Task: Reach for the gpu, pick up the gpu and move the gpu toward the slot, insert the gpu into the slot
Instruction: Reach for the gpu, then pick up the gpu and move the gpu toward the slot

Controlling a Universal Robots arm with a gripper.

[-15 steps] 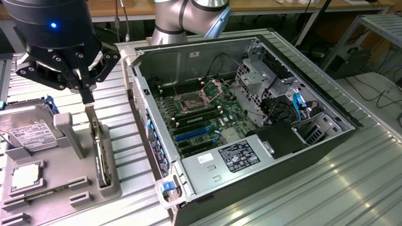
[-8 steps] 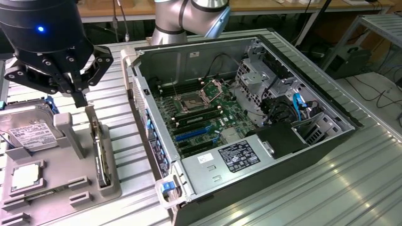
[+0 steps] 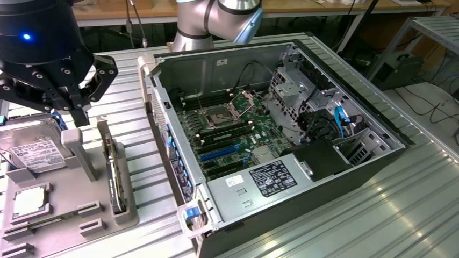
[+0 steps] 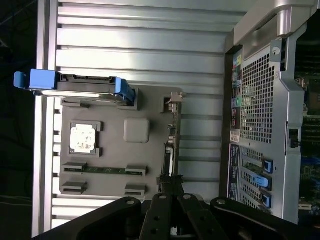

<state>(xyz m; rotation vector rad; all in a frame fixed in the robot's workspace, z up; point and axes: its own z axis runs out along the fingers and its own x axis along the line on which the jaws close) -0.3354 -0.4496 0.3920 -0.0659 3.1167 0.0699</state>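
Exterior view: the black tool [image 3: 75, 114], tips closed together, hovers near the thin dark brownish gpu card [image 3: 113, 166] standing edgewise in a grey holder [image 3: 77, 189]; best to open wide, centre over it, descend squarely.

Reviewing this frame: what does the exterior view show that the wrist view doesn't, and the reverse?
The exterior view adds the case's open inside, with the blue slot and the processor socket on the board. The wrist view adds the case's rear panel with its ports and vent grid. Both share the gripper over the grey holder, the gpu standing on edge in it, the hard drive and the processor chip.
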